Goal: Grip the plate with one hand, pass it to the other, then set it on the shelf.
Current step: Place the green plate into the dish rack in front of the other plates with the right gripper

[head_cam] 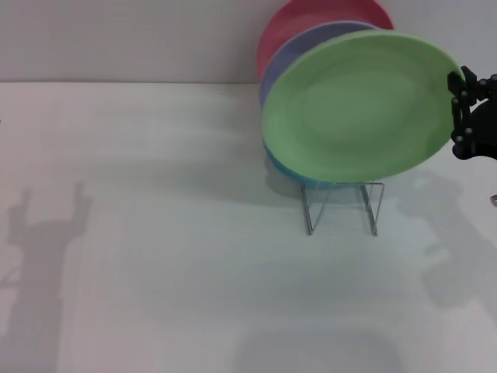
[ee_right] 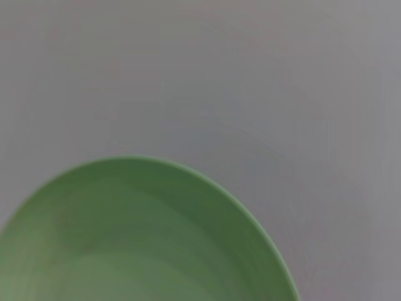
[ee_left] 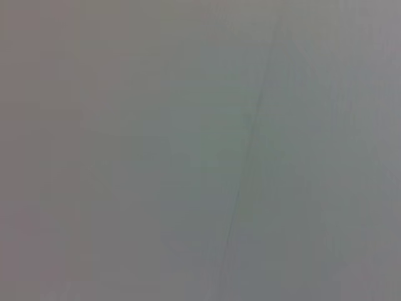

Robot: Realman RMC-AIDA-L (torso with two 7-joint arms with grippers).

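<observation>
Green plate (head_cam: 359,109) held tilted by the right gripper (head_cam: 460,93), jaws pinching its rim.
Behind it stand lavender (head_cam: 299,50), red (head_cam: 303,19) and turquoise (head_cam: 291,172) plates over the wire shelf (head_cam: 342,203).

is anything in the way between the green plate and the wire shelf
Nothing separate blocks it, but the shelf already carries the turquoise plate, lavender plate and red plate. The right hand holds the green plate by its right rim, at the front of that stack.
</observation>
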